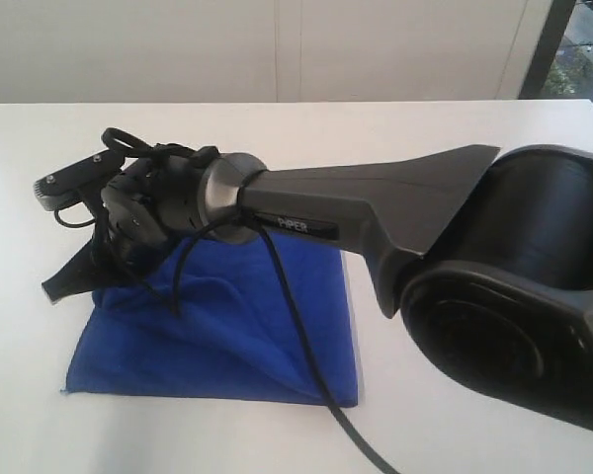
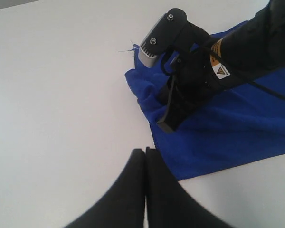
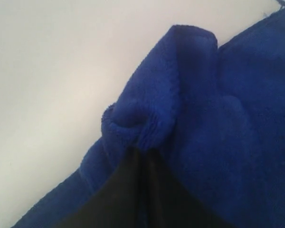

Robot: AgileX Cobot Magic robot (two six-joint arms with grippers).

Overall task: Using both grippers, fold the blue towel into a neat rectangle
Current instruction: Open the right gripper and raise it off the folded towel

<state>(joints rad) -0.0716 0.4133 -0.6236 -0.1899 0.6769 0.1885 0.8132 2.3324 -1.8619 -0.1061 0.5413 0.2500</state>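
Royal-blue terry towel (image 1: 227, 326), folded roughly square, lies near-left on white table (image 1: 178, 434). Black right gripper (image 3: 142, 154), reaching across, pinches a bunched fold partway along its left edge; left gripper (image 2: 145, 153), jaws pressed together empty, hangs over bare table beside it.

There was 1 blue towel (image 1: 227, 326) out there, 2 grippers were counted, the left gripper (image 2: 145, 153) and the right gripper (image 3: 141, 154), 1 black arm (image 1: 376, 207) showed from outside, 1 white table (image 1: 376, 128), 1 black cable (image 1: 299, 326), 2 screws (image 2: 170, 17) sat on 1 grey housing (image 2: 148, 52).
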